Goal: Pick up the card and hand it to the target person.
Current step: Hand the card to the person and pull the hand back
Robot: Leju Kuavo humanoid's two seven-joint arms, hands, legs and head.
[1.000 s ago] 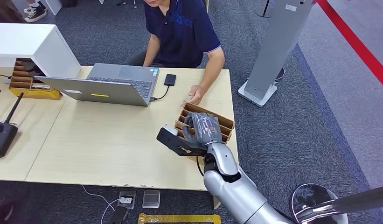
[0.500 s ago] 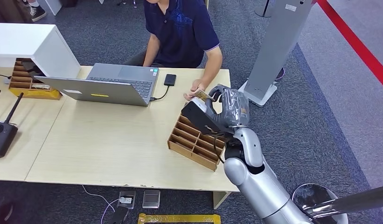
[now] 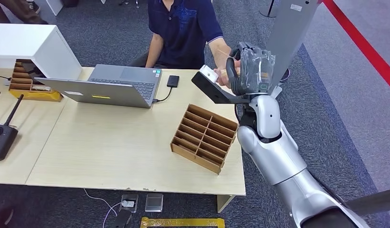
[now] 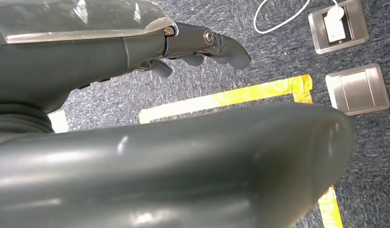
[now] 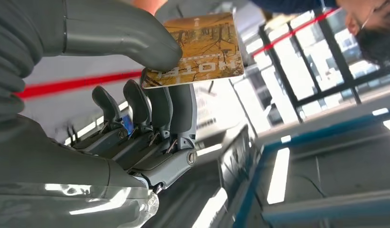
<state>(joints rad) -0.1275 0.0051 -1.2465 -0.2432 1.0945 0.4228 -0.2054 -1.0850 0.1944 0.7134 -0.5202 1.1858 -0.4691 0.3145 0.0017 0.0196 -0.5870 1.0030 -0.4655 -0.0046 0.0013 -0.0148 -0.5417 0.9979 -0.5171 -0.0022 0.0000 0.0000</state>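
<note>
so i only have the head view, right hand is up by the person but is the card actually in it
Observer: Yes. In the right wrist view the thick grey thumb pinches a yellow-brown printed card against the darker fingers.
Operator: any text on it
Observer: Pale lettering runs along one edge, too turned to read surely.
Operator: and the left hand
Observer: The left hand hangs over grey carpet, fingers loosely curled, holding nothing, near a strip of yellow floor tape.
</note>
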